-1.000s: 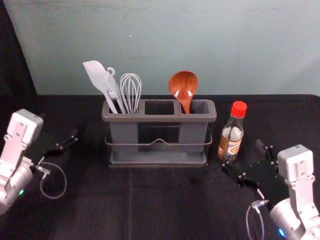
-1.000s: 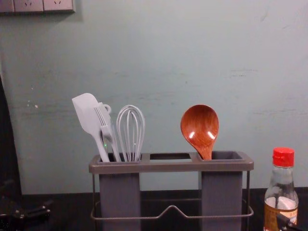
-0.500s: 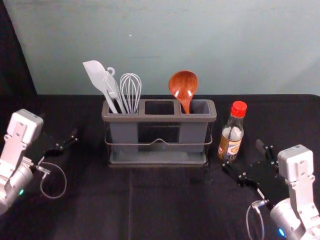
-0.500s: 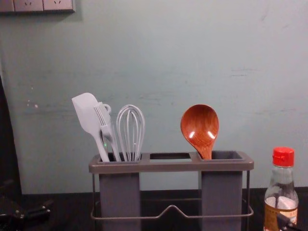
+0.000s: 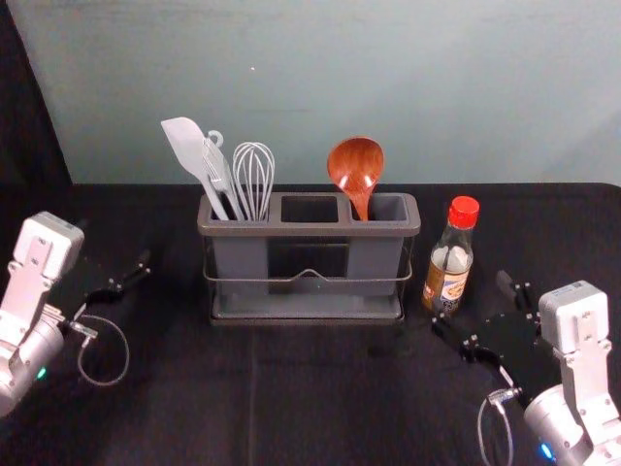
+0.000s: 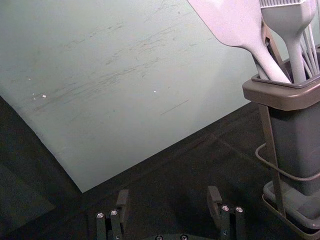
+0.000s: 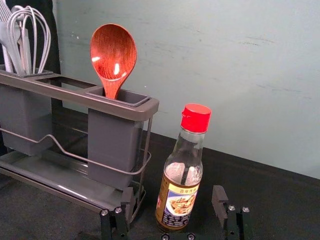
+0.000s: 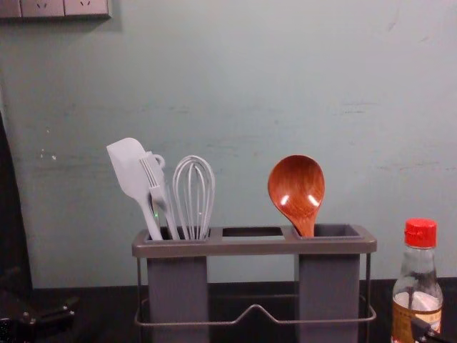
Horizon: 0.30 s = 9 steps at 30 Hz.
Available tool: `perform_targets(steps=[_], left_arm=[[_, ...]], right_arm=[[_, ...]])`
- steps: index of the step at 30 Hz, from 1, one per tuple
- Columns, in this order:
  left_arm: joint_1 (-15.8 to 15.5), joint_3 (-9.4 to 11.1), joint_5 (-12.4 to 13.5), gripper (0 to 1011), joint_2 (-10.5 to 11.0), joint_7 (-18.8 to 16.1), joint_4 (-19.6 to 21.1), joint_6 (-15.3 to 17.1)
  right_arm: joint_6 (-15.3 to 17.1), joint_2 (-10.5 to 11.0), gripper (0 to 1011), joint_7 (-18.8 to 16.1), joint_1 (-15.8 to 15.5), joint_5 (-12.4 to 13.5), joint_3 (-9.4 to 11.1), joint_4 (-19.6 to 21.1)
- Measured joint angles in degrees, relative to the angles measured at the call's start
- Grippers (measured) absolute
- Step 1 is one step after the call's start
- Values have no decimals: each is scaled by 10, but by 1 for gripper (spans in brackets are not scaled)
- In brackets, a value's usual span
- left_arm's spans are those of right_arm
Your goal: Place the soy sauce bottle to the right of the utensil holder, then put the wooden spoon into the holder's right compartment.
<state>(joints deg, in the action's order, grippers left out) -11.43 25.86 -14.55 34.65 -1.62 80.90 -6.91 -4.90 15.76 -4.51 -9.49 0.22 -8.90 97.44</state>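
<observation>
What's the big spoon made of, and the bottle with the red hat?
The spoon looks like wood with a shiny varnish: it has reddish-brown grain and bright glints. The bottle seems to be clear glass, see-through and glossy, though clear plastic could look alike. Its red cap is probably plastic, being smooth and evenly coloured.

Pale spatula (image 8: pixel 128 168), head up, tilted left. Pale brush (image 6: pixel 290 19) just beside it, bristles up; wire whisk (image 8: pixel 193 196) to their right. Black-covered counter (image 5: pixel 310 398). Scuffed grey-green wall (image 5: pixel 417 78) behind; dark drape (image 5: pixel 29 116) at left. Socket panel (image 8: pixel 53 8), high left.
</observation>
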Motion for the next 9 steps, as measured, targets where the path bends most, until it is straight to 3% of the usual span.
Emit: perform_targets(steps=[9], left_arm=[[0,0,0,1011,0,0,0,0]], right_arm=[[0,0,1002,0,0,0,0,0]])
